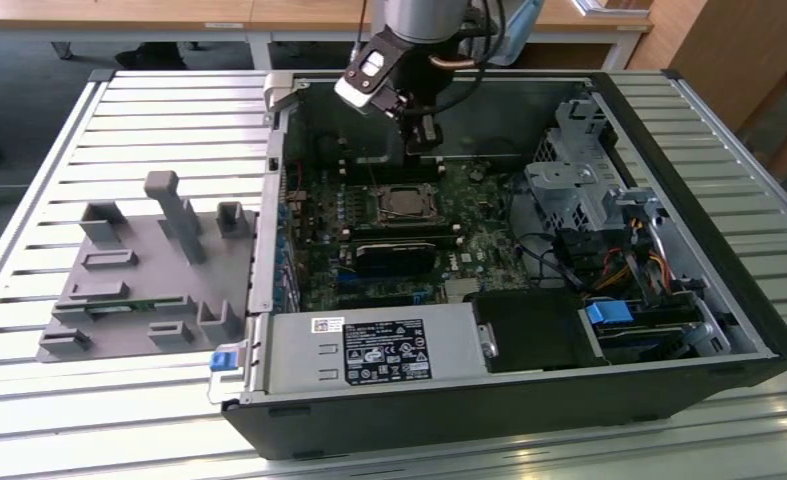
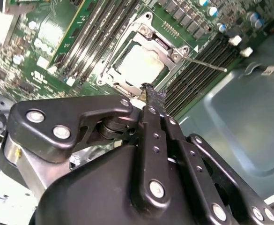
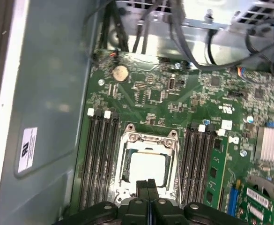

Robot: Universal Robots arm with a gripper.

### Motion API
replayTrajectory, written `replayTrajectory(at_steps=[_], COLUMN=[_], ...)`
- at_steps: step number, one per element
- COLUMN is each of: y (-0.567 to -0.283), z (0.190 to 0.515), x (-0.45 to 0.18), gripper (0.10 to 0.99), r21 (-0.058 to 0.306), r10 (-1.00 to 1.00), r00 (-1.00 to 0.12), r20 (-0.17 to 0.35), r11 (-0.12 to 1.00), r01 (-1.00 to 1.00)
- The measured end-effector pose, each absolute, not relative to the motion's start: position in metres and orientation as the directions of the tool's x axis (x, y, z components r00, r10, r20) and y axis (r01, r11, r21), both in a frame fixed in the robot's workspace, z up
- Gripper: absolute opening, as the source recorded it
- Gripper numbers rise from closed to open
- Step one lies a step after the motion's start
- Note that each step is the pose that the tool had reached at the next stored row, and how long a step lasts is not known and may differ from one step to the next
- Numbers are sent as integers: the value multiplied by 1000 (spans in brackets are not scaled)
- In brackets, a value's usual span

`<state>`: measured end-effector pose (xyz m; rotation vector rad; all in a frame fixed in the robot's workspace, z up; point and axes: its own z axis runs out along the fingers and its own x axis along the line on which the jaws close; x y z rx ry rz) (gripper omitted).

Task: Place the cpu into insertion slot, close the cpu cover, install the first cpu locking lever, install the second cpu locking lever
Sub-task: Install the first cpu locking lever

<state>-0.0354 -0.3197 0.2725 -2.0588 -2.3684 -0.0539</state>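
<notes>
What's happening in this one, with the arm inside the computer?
One robot arm reaches into an open PC case. Its gripper, fingers together and holding nothing, hangs just beside the cpu on the motherboard. The cpu is already seated, with the cover down around it. A thin lever juts out over the memory slots, seemingly not latched yet.

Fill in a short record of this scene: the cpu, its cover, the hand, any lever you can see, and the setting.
cpu: in the insertion slot, pale face up
cpu cover: lying flat around the cpu
hand: shut, empty, tips at the slot's edge; contact unclear
locking lever: thin rod jutting over the memory slots
setting: green motherboard in an open computer case
</notes>
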Motion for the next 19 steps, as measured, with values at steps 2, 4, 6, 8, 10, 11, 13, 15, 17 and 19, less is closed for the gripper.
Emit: replayTrajectory(at_steps=[2, 4, 6, 8, 10, 11, 13, 15, 17, 19], y=[-320, -320, -320, -320, -320, -320, -320, -320, -320, -320], z=[272, 272, 271, 271, 271, 271, 271, 270, 270, 270], x=[-35, -35, -35, -35, -35, -35, -35, -35, -35, -35], gripper=[106, 106, 106, 106, 106, 106, 106, 106, 106, 106], r21=[24, 24, 24, 24, 24, 24, 24, 24, 24, 24], r10=[984, 977, 969, 960, 950, 945, 934, 921, 906, 891], r00=[-175, -210, -247, -280, -311, -326, -356, -389, -423, -454], r20=[25, 25, 24, 24, 24, 24, 24, 24, 24, 24], r11=[174, 210, 246, 279, 310, 325, 356, 389, 422, 453], r01=[984, 977, 969, 960, 950, 945, 934, 921, 906, 891])
